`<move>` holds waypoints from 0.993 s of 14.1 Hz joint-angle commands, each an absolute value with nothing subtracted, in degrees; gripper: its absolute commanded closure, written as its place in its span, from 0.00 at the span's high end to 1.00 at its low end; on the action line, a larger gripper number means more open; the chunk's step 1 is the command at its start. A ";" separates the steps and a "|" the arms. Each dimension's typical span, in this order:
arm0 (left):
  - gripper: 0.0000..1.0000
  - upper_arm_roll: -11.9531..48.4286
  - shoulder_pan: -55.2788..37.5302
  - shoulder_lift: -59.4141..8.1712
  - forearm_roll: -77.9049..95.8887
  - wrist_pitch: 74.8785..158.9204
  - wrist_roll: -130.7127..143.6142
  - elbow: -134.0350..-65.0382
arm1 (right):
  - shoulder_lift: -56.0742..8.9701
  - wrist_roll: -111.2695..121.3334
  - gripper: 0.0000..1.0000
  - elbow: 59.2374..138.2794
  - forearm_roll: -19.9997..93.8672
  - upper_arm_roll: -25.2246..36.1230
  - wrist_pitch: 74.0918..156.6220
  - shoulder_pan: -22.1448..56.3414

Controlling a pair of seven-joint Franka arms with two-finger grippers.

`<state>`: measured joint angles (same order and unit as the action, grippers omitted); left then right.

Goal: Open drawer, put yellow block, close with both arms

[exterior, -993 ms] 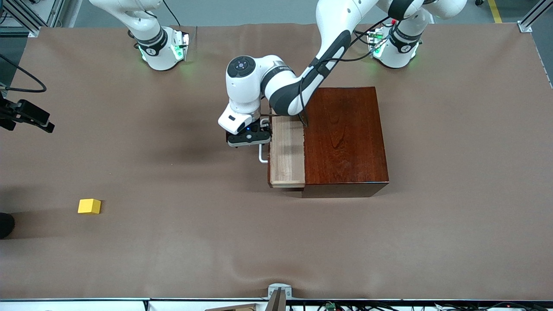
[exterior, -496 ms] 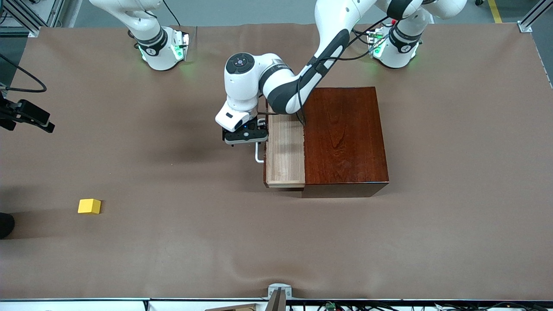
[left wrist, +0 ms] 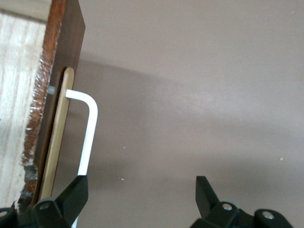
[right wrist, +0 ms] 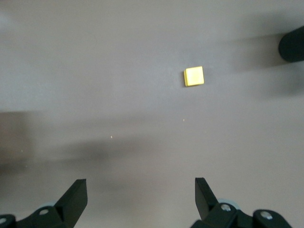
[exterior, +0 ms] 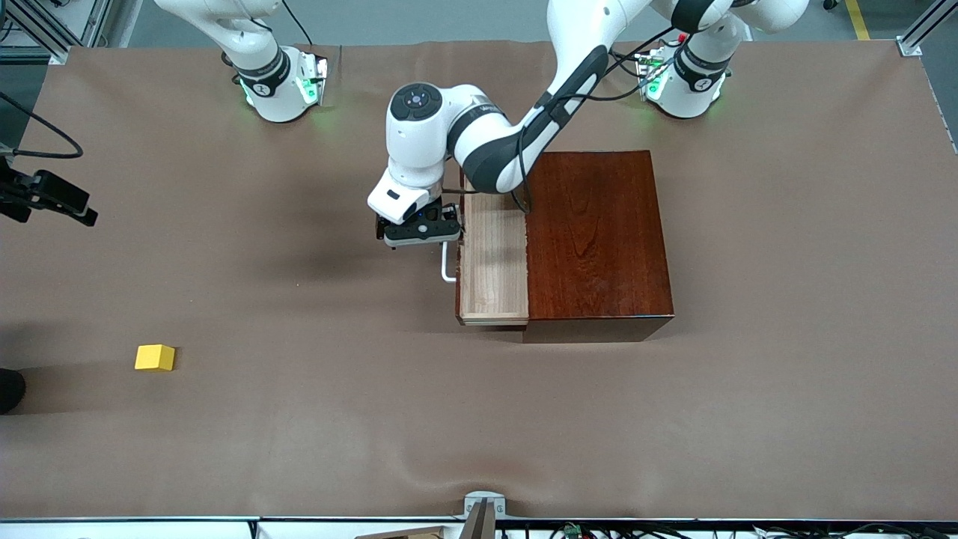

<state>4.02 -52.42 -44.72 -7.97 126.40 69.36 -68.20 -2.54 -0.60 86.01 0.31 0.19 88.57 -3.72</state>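
With the drawer (exterior: 494, 266) open, the left gripper (exterior: 418, 233) sits wide-jawed beside its handle (exterior: 447, 266), while the right gripper (right wrist: 137, 199), also wide-jawed, must descend onto the yellow block (exterior: 155, 357) out on the open counter.

The left arm's wrist covered the farther half of the drawer's handle (exterior: 447, 268) in the front view. The right gripper (exterior: 46, 197) was cut off by that view's edge. The drawer (left wrist: 21, 104) ran out of the left wrist frame.
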 commanded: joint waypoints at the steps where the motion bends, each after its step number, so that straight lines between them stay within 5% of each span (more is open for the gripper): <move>1: 1.00 3.61 -52.12 -41.76 -7.12 122.80 70.31 -67.85 | -1.32 0.00 1.00 86.40 -0.09 0.09 85.97 -4.13; 9: 1.00 3.43 -42.90 -31.04 -2.11 114.98 65.59 -68.90 | -1.41 6.77 1.00 87.01 -0.35 0.26 83.67 -6.93; 14: 1.00 3.60 -33.68 -26.99 1.14 108.29 51.35 -69.96 | -4.03 10.72 1.00 90.53 -4.83 0.26 92.36 -11.50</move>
